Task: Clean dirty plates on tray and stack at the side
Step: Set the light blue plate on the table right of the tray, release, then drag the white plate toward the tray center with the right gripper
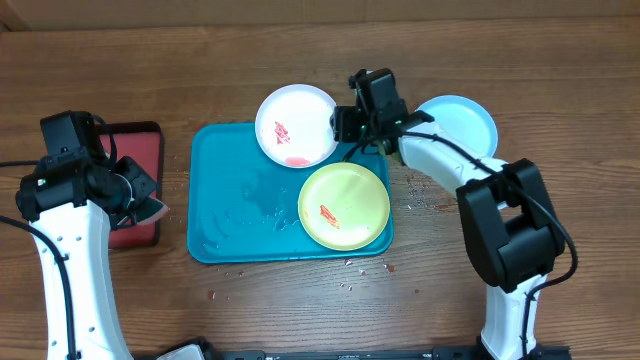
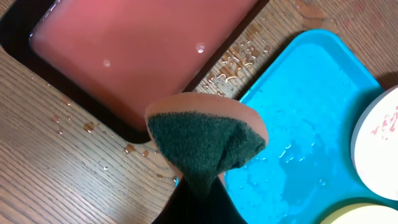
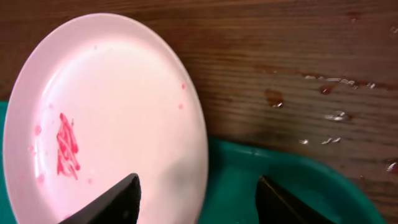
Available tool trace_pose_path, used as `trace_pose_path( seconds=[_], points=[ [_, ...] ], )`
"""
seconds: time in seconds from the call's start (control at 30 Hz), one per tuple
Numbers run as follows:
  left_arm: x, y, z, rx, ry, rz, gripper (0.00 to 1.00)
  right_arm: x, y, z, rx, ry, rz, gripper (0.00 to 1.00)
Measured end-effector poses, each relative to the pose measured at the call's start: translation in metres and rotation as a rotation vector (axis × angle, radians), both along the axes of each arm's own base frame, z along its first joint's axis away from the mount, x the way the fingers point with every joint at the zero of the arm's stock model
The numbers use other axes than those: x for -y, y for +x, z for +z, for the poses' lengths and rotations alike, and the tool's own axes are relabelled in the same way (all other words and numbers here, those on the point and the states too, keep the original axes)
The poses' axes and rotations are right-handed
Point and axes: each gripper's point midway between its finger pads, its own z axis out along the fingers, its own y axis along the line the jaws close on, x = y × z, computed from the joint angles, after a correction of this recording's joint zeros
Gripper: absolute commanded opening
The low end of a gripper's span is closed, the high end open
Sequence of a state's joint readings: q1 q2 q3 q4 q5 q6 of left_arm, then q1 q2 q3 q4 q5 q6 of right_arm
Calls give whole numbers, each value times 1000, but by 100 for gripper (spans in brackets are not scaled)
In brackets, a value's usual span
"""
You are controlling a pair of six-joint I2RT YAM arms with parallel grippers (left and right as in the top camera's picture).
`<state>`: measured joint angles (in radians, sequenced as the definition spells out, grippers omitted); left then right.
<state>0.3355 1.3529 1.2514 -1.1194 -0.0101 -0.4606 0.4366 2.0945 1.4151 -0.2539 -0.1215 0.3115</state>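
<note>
Sponge point(image 2: 205, 140) sits right up at the left wrist lens, green scrub side showing. My left jaws are clamped on it, over the worktop point(image 2: 56, 155) between red tray point(image 2: 137, 50) and tray point(image 2: 311, 112). My right jaws are apart, straddling the right rim of the white plate point(image 3: 112, 124), not closed on it. That plate lies half over the tray's far rim, half over the worktop, with red smears on it. Green plate point(image 1: 344, 204) lies in the tray's right part and has one red smear. Blue plate point(image 1: 462, 125) is on the worktop right of the tray. It looks clean, so it's likely the start of the stack.

Step, as I judge it: taking the white plate for scrubbing. Next calls for closing squarely on the rim, then bringing the sponge across.

Left jaw tips are hidden under the sponge. The right wrist view cuts off the plate's lower part. Can't tell if the rim touches either jaw. Blue plate is partly behind my right arm.
</note>
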Motion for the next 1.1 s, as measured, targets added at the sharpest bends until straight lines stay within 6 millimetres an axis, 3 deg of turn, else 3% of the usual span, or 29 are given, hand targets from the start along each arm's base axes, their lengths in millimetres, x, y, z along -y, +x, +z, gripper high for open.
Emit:
trace_pose_path(
  seconds=[0.1,0.33,0.57,0.63,0.87,1.1],
  points=[
    [0,0,0,2,1,0,4,-7,-4,0,0,-2,13,45],
    [1,1,0,3,-3,-1,4,-16,-15,-5,-27,-17,36,47],
    [3,1,0,7,-16,-6,4,-9,-18,-11,-51,-50,-11,45],
    [3,1,0,7,-16,-6,4,-8,-17,-13,-52,-54,-23,39],
    [3,2,0,11,-14,-6,4,-8,-21,-18,-91,-32,-88,33],
    [3,2,0,11,-14,-6,4,-37,-35,-17,-91,-11,-46,16]
  ],
)
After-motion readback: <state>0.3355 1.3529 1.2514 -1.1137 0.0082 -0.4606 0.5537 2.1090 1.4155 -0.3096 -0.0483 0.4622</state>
